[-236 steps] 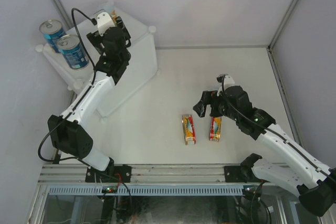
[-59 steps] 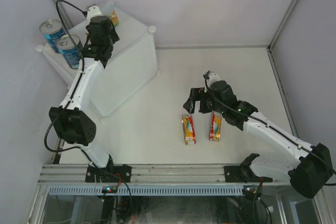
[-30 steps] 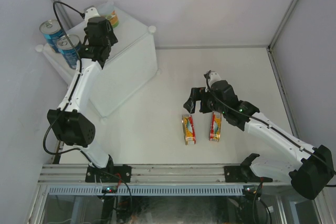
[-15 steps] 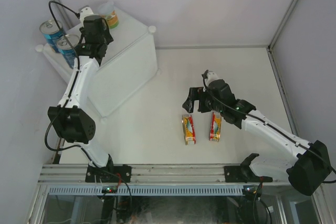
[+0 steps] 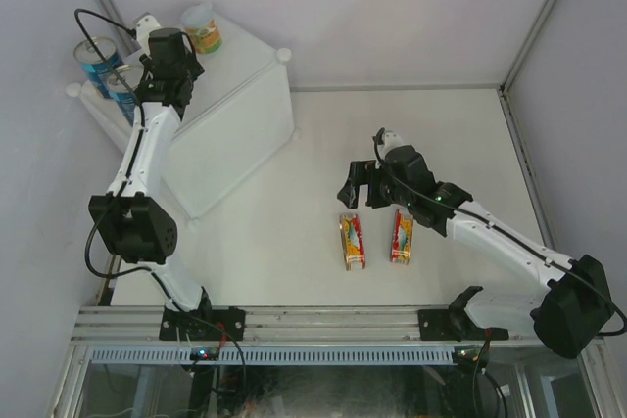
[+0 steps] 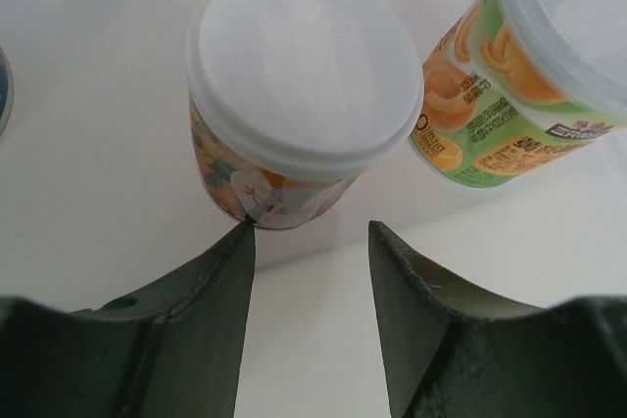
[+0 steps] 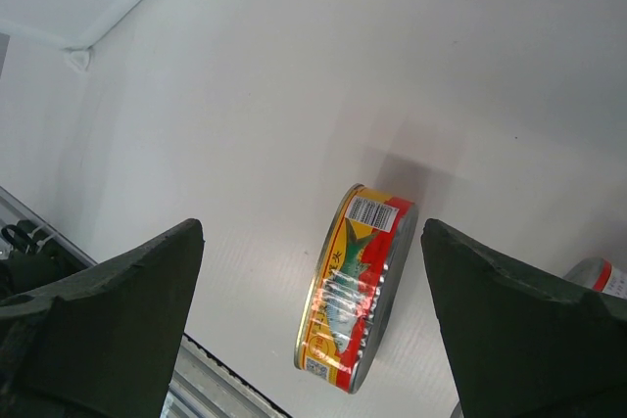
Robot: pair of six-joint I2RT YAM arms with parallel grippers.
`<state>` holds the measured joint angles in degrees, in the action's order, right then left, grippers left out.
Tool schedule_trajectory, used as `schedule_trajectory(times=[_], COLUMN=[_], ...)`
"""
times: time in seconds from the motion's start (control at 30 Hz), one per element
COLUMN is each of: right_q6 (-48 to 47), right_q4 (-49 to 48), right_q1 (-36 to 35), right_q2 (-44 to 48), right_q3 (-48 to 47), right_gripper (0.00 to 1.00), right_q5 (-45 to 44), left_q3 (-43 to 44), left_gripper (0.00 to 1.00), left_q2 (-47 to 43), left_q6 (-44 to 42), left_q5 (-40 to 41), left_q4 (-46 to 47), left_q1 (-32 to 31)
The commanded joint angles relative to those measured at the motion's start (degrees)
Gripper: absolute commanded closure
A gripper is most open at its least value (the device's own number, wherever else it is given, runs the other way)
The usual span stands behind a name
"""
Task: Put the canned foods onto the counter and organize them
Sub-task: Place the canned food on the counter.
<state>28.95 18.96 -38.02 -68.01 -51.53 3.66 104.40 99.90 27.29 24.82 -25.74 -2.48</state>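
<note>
Cans of the small white-lidded kind, an orange-patterned can (image 6: 304,95) and a green-labelled can (image 6: 529,56), are standing upright and close together on the white box-shaped counter (image 5: 245,95). Two tall blue cans (image 5: 96,56) are sitting at its far left corner. The left hand (image 6: 309,232) is hovering just in front of the orange-patterned can, its fingers apart and gripping nothing. Down on the low white surface (image 5: 441,134), two oval red-and-yellow tins (image 5: 352,241) are lying side by side, slightly apart. The right hand (image 7: 312,230) is hanging above the left one, fingers spread wide and empty, while the other is showing only at the right edge of the wrist view.
</note>
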Motion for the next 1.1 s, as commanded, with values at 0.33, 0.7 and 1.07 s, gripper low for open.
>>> schedule_trajectory(times=[0.33,0.7,1.07], right_q6=[0.0,-0.3,-0.2], right_q4=[-3.6,-3.7,-4.3], right_q1=[0.0,0.5,0.6], right_q2=[-1.5,-2.2,-3.2], right_q3=[-2.9,-3.3,-3.6], right_gripper=[0.08,0.08,0.08], right_q5=[1.3,1.7,2.1], left_q3=[2.6,2.1,4.6], left_gripper=[0.46,0.46,0.46], left_q2=[1.1,0.3,1.7], left_q6=[16.9,21.7,14.6], left_q5=[1.6,9.5,4.4], left_q4=[0.7,-1.0,4.7], left_q1=[0.4,0.2,-1.0])
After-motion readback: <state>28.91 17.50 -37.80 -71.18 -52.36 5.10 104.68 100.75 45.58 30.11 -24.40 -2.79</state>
